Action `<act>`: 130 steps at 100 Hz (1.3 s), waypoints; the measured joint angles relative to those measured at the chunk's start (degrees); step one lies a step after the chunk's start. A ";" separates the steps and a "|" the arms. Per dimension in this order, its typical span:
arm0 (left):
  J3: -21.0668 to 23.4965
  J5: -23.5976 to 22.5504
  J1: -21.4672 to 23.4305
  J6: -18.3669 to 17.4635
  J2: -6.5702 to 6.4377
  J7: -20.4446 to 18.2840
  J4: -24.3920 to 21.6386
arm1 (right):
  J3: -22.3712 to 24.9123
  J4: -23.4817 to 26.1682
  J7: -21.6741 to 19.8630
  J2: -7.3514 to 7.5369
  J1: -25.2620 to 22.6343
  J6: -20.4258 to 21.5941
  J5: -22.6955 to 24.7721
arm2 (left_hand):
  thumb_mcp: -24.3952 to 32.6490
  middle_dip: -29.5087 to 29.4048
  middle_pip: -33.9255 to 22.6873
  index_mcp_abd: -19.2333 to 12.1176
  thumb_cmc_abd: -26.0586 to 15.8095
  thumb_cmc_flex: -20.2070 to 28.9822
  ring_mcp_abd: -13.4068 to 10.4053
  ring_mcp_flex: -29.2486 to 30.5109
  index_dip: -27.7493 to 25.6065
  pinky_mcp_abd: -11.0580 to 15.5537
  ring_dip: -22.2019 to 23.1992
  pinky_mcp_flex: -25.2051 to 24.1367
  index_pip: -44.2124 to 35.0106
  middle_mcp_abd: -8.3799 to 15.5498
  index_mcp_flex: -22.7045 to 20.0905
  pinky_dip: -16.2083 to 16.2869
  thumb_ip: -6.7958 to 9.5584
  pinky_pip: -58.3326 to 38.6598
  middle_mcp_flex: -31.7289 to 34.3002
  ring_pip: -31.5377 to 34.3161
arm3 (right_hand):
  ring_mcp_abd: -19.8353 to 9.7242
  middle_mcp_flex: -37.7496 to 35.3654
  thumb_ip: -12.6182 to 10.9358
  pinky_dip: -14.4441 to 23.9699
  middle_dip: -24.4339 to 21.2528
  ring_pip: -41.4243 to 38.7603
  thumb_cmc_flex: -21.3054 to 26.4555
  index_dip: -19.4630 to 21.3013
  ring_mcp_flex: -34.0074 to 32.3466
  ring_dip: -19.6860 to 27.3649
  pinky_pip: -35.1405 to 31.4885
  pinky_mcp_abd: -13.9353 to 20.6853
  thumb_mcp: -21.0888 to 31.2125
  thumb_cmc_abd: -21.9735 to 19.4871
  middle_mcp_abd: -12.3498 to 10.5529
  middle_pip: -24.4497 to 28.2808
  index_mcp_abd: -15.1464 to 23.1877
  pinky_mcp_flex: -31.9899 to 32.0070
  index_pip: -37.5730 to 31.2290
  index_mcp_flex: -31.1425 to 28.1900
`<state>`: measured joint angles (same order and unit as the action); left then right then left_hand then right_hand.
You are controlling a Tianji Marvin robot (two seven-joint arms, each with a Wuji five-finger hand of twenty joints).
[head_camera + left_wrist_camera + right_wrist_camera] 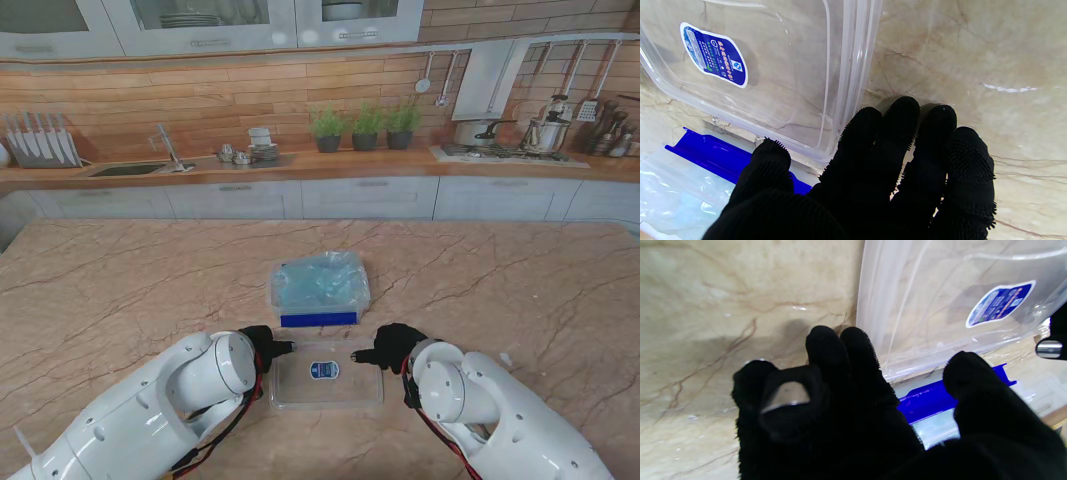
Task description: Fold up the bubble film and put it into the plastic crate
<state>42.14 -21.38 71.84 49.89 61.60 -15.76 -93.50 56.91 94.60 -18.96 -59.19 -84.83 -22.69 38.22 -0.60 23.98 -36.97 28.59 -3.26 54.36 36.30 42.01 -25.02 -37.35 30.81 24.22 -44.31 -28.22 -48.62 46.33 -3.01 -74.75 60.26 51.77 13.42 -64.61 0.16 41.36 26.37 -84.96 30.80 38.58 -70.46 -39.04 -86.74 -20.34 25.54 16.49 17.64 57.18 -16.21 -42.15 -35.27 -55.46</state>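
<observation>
Fingers: black-gloved on both sides, loosely spread and grasping nothing — the left hand [262, 345] and the right hand [393, 345] flank a clear lid, one at each short end.
Left fingers [897, 133]: tips rest at or just beside the lid's rim; the left wrist view does not settle whether they touch it.
Right fingers [840, 353]: apart, thumb held off to one side, tips near the lid's edge with bare tabletop [120, 290] behind them.
Lid [325, 375]: transparent, flat on the tabletop, a blue-and-white sticker [324, 369] at its middle.
Plastic crate [319, 291]: just beyond the lid, farther from the robot, with a blue latch [318, 319] on its near side.
Bubble film [322, 277]: bunched inside the crate, rising slightly over its rim — apparently already placed.
Step in hand: judging by this, folding and placing look done; the hands seem set to take up the lid.
Next move: both hands would need to close on the lid's ends together and lift it level.
Hard to make out: how neatly the film is folded; the far crate wall; the contact at either fingertip.
</observation>
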 measured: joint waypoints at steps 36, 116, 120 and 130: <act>1.82 -0.57 1.73 0.02 0.30 0.52 -0.88 | -0.02 3.29 -6.35 0.23 0.77 -11.10 2.71 | 0.00 0.49 -0.43 -4.66 0.00 -0.05 0.24 -3.70 -0.43 0.25 1.41 -4.34 -0.20 0.01 3.05 -0.43 0.00 0.85 -2.07 0.99 | 0.14 4.00 -0.20 -1.52 -1.29 2.02 0.26 0.89 2.43 0.81 -0.22 -0.01 -3.77 -3.03 1.95 -2.33 5.87 3.52 8.25 3.07; -0.02 0.42 0.71 4.41 1.64 4.86 0.10 | -8.09 0.55 -1.11 0.58 7.36 -24.03 -9.67 | 0.07 1.11 -2.28 -1.85 0.00 0.81 0.15 -1.74 -4.02 0.60 0.68 -1.79 -3.44 -1.23 6.91 -1.51 0.00 1.61 -3.09 0.27 | 1.72 3.78 -0.14 -3.43 -3.65 10.10 0.44 4.51 2.28 2.92 2.44 -1.67 -5.57 -5.48 3.67 -6.03 -1.23 4.85 2.69 1.27; -0.22 0.69 0.48 4.41 1.67 4.85 0.21 | -8.26 0.18 -0.90 0.43 7.66 -24.07 -10.41 | 0.07 1.11 -2.28 -1.84 0.00 0.81 0.15 -1.74 -4.08 0.60 0.69 -1.79 -3.50 -1.26 7.15 -1.51 0.00 1.61 -3.10 0.27 | 1.72 3.78 -0.14 -3.43 -3.65 10.06 0.44 4.72 2.28 2.93 2.44 -1.67 -5.59 -5.48 3.68 -6.03 -1.25 4.85 1.93 1.15; -0.58 1.82 0.01 4.41 1.75 4.70 0.34 | -8.66 -0.66 -0.09 -0.06 8.11 -24.08 -11.42 | 0.07 1.11 -2.28 0.49 0.00 0.81 0.15 -1.74 -4.03 0.60 0.85 -1.77 -3.60 -1.28 7.46 -1.51 0.00 1.60 -3.10 0.31 | 1.72 3.78 -0.14 -3.43 -3.65 9.24 0.44 5.13 2.28 2.92 2.21 -1.67 -5.72 -6.04 3.73 -5.89 -2.47 4.73 0.18 0.68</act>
<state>41.56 -19.56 71.85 54.30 63.35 -11.05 -93.16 48.25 93.94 -19.05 -59.24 -76.72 -46.77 26.80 -0.52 25.09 -39.25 29.09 -3.25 55.17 36.46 40.27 -29.05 -36.75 31.66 22.45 -47.91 -29.50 -41.16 44.82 -3.01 -73.14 57.16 52.08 15.15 -60.83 0.02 37.93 22.73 -75.72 31.24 43.71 -68.18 -36.11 -84.53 -22.01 19.82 10.45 21.37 51.29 -18.68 -37.41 -35.10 -54.78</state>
